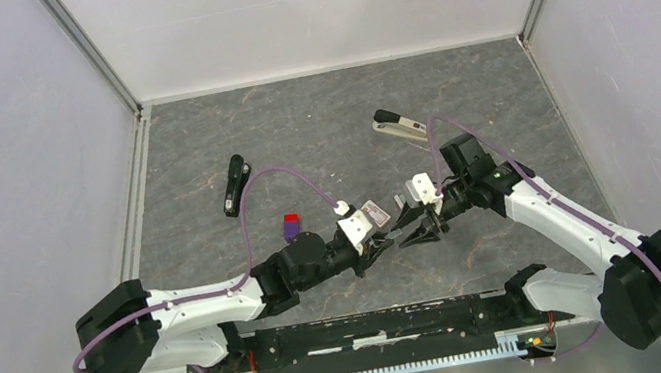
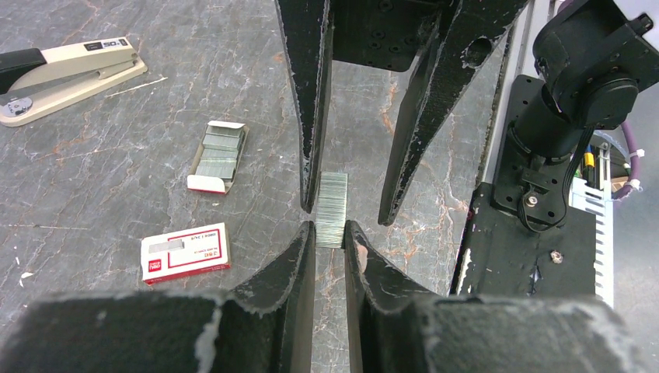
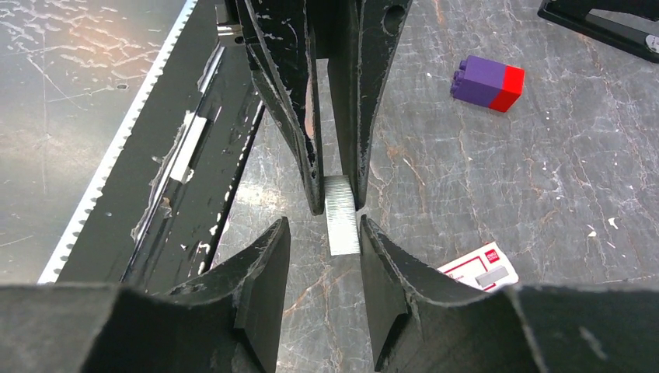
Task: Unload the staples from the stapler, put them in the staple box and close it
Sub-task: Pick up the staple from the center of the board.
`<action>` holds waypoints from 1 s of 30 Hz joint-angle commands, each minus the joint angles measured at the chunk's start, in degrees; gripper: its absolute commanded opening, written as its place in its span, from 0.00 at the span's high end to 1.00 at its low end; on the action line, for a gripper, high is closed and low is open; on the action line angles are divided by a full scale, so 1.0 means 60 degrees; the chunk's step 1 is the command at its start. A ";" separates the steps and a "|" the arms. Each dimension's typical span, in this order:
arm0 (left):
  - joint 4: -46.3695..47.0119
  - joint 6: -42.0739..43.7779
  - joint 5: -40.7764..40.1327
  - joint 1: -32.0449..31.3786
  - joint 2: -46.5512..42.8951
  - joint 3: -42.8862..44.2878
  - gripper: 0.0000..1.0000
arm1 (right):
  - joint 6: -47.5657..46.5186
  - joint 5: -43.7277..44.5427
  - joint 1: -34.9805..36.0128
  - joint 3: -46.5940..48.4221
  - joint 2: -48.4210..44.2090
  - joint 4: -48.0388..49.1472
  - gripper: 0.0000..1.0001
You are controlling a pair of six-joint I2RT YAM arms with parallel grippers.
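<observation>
The stapler (image 1: 398, 127) lies at the back of the table, right of centre, with its black top and pale metal body; it also shows in the left wrist view (image 2: 66, 70). My left gripper (image 1: 384, 241) (image 2: 330, 233) is shut on one end of a silver strip of staples (image 2: 332, 206) and holds it well above the table. My right gripper (image 1: 412, 232) (image 3: 325, 233) faces it tip to tip, open. The strip's free end (image 3: 342, 225) lies between the right gripper's fingers, close against the right finger (image 3: 388, 264).
A red-and-white staple box (image 2: 185, 252) (image 3: 478, 268) and an open tray of staples (image 2: 219, 155) lie beside the grippers. A purple-and-red block (image 1: 291, 225) (image 3: 488, 82) sits to the left. A slim black bar (image 1: 235, 184) lies farther left. A black rail (image 1: 380, 325) runs along the near edge.
</observation>
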 commanded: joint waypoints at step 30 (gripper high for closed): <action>0.0762 -0.0381 0.0115 0.0059 0.0010 -0.0151 0.95 | 0.0521 -0.0659 -0.0280 0.0314 0.0043 0.0263 0.67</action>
